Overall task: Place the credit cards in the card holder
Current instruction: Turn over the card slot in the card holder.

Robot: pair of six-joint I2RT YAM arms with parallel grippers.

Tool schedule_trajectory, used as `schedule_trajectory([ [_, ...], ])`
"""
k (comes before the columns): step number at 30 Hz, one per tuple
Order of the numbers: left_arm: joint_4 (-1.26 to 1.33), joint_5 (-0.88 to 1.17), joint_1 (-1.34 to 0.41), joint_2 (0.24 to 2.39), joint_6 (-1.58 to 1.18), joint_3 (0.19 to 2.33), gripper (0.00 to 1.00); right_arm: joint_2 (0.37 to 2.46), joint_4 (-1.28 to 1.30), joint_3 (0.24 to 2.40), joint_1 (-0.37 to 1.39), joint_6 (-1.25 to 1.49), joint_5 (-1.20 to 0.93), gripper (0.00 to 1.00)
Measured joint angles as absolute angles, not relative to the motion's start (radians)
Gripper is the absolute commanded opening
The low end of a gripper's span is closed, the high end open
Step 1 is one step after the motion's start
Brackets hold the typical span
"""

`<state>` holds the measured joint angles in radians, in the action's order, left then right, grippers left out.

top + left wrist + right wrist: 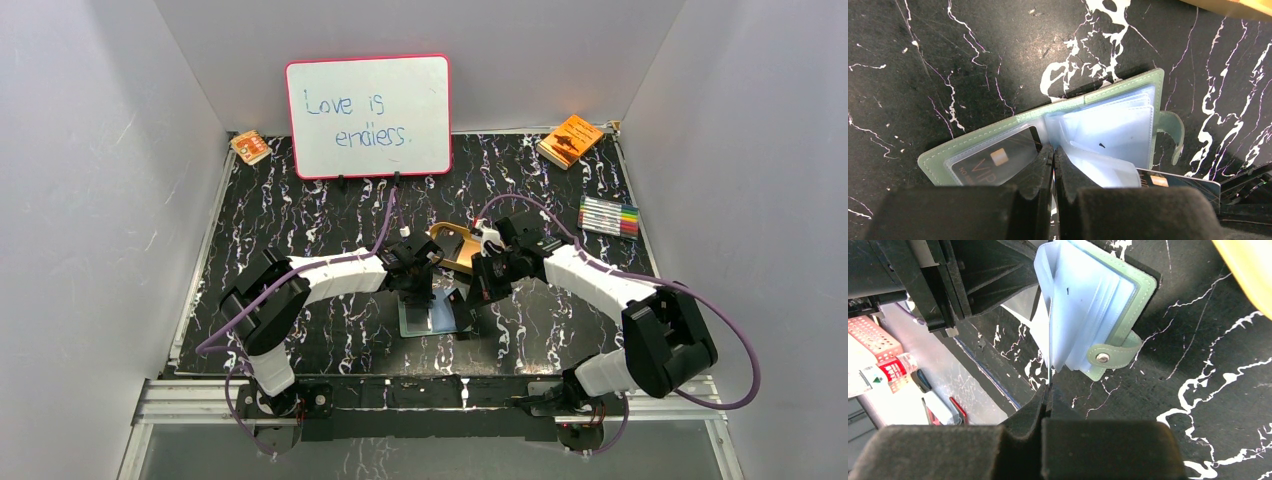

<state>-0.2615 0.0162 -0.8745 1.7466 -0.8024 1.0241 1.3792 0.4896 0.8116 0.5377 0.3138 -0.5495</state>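
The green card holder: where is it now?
The card holder lies open near the middle of the black table in the top view, between the left gripper and right gripper, just below the tan tray.

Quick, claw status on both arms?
Left claw: closed, tips at the card holder's fold; whether it pinches a sleeve cannot be told.
Right claw: closed on a credit card.

A robotics lab test cell; plain white panels (100, 200) box in a black marbled worktop (300, 215); left arm (335, 273) and right arm (590, 275) are bolted to an aluminium rail (200, 398); a handwritten whiteboard (368, 117) stands behind.
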Motion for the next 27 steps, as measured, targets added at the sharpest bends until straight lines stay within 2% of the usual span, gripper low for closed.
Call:
schedule_trajectory([
  [13, -0.338, -0.024, -0.875, 1.724, -0.774, 1.029, 0.08, 1.39, 0.44, 0.807, 0.548, 0.344, -0.603, 0.0],
  [27, -0.387, -0.048, -0.875, 1.702, -0.757, 1.03, 0.09, 1.465, 0.374, 0.805, 0.635, 0.401, -0.602, 0.0],
])
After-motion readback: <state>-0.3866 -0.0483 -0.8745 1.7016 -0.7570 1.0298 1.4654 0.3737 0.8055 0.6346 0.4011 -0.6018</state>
